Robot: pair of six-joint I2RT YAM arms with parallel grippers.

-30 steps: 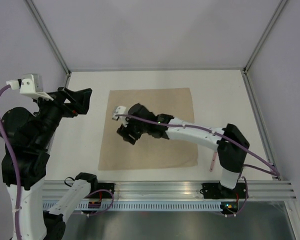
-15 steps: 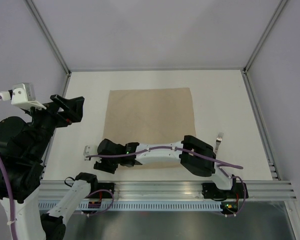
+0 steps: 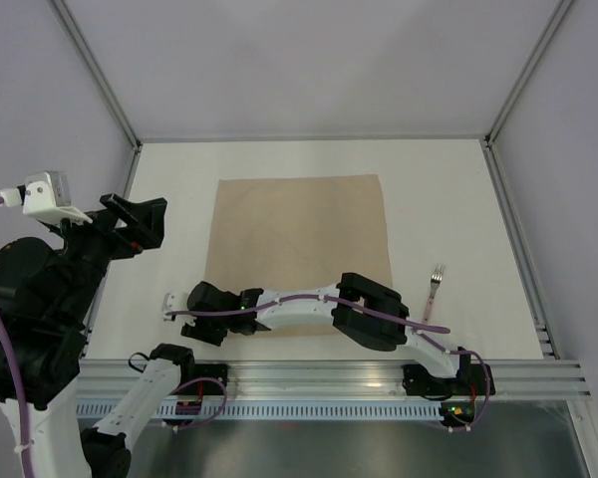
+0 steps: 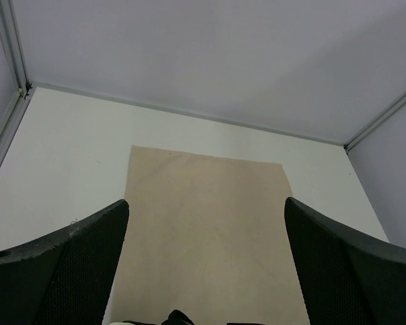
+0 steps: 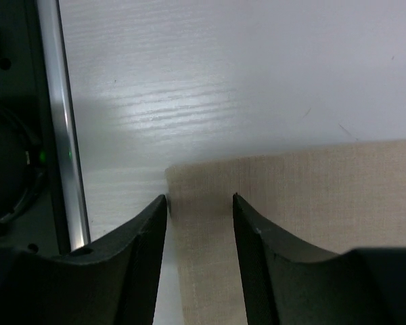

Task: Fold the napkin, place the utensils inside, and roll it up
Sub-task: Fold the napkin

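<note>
The napkin (image 3: pixel 309 239) is seen spread flat and unfolded across the middle of the white table (image 3: pixel 169 179) in the overhead view, its edges roughly square to the frame. The right arm (image 3: pixel 309 304) is stretched low along the bottom of that view, from its base at lower right to the napkin's lower-left corner, where the right gripper (image 3: pixel 205 317) is set. In the right wrist view its two dark fingers (image 5: pixel 139 257) are shown partly apart, one at the napkin's side edge and the other over the fabric, with the corner lying flat in the gap between them. Nothing is clamped, and whether the tips touch the fabric cannot be told. A strip of aluminium rail (image 5: pixel 54 101) is caught down the left of that view. The left gripper (image 3: pixel 140 214) is pictured raised at the left of the overhead frame, beyond the napkin's left edge. In the left wrist view its jaws are spread wide at the lower corners, empty, with the napkin framed between them on the table below. The fork (image 3: pixel 435 287) is seen lying on bare table at the right of the overhead frame, near the napkin's right edge but apart from it, tines toward the top of the frame and slim handle toward the bottom, close to the right arm's purple cable (image 3: pixel 429 327)
</note>
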